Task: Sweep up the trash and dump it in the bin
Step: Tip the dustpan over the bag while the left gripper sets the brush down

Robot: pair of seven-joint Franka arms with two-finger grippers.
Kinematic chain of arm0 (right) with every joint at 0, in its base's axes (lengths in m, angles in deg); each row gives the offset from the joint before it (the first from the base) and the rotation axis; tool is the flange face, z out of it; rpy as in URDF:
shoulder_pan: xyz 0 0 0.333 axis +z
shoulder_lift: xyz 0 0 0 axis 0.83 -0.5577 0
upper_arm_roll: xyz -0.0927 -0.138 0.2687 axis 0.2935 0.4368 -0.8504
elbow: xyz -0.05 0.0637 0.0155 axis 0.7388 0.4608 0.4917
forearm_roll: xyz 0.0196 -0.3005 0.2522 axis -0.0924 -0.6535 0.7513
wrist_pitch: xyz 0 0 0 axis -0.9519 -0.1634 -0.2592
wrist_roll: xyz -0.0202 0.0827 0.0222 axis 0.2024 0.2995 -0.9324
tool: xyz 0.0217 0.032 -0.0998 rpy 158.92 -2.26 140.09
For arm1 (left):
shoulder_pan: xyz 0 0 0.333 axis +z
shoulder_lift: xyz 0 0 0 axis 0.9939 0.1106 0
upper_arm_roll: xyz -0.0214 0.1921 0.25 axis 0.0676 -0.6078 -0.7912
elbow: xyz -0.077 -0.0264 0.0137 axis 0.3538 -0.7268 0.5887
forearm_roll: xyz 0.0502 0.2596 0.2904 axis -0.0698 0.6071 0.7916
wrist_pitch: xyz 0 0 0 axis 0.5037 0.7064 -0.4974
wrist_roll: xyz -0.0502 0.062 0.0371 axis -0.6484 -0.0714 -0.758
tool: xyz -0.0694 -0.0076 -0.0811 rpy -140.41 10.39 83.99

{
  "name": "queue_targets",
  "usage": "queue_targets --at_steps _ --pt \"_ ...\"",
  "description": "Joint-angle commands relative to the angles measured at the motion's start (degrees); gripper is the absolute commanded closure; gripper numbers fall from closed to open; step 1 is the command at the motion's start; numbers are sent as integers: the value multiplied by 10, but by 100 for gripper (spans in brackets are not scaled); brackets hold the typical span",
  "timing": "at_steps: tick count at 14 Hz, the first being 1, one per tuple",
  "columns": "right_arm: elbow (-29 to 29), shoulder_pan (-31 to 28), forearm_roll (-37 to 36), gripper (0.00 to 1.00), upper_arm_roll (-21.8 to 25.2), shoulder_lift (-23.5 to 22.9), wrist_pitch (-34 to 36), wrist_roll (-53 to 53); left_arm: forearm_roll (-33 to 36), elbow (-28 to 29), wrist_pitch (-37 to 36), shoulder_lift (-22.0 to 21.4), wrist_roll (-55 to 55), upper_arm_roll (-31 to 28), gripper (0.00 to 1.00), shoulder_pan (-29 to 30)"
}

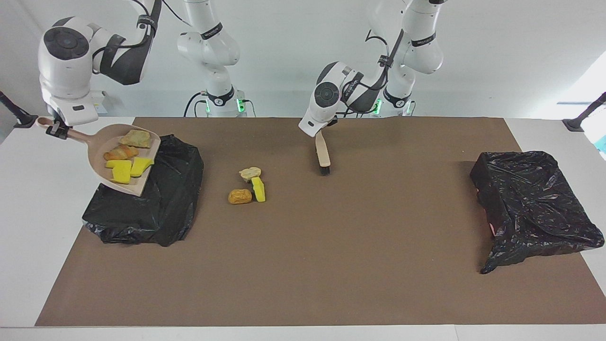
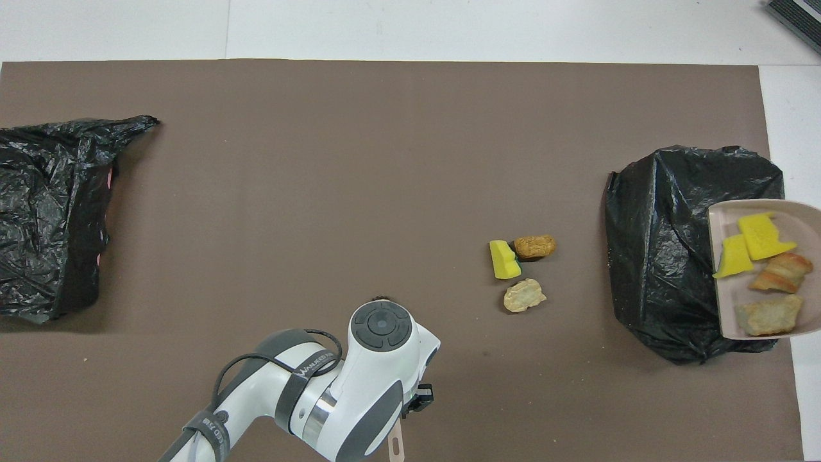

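Observation:
My right gripper (image 1: 57, 129) is shut on the handle of the beige dustpan (image 1: 138, 187), which hangs tilted over the edge of the black bag-lined bin (image 1: 156, 208) at the right arm's end. In the pan (image 2: 721, 295) lie several pieces of trash: yellow sponge wedges (image 1: 124, 169) and brown lumps (image 1: 121, 152). Three more scraps rest on the mat beside the bin: a pale lump (image 1: 250, 173), a yellow wedge (image 1: 258, 189) and a golden-brown lump (image 1: 240, 196). My left gripper (image 1: 320, 133) is opening around the beige brush (image 1: 323, 154), whose bristles point down at the mat.
A second crumpled black bag (image 1: 535, 208) lies at the left arm's end of the brown mat (image 1: 331, 265). White table shows around the mat. My left arm's wrist (image 2: 359, 385) covers the brush in the overhead view, except its handle tip.

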Motion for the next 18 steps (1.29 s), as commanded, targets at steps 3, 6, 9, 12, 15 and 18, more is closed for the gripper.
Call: queue_targets --at_steps 3,6,9,12,15,18 --pt "-11 23 -63 100 -1 11 -3 -39 0 -32 -29 -33 10 -18 0 45" --pt "-11 43 -96 100 -2 11 9 -36 62 -74 -29 -25 42 -23 0 96" --pt "-10 66 -140 100 -5 7 36 1 89 -125 -31 -9 128 -26 0 177" --pt "0 67 -163 100 -5 1 55 31 125 -157 -36 -9 180 -26 0 239" --pt "28 76 -169 100 -14 0 118 36 152 -197 -75 -13 242 -26 0 304" --pt "55 84 -156 100 -16 24 181 16 155 -247 -131 -15 319 -27 0 369"
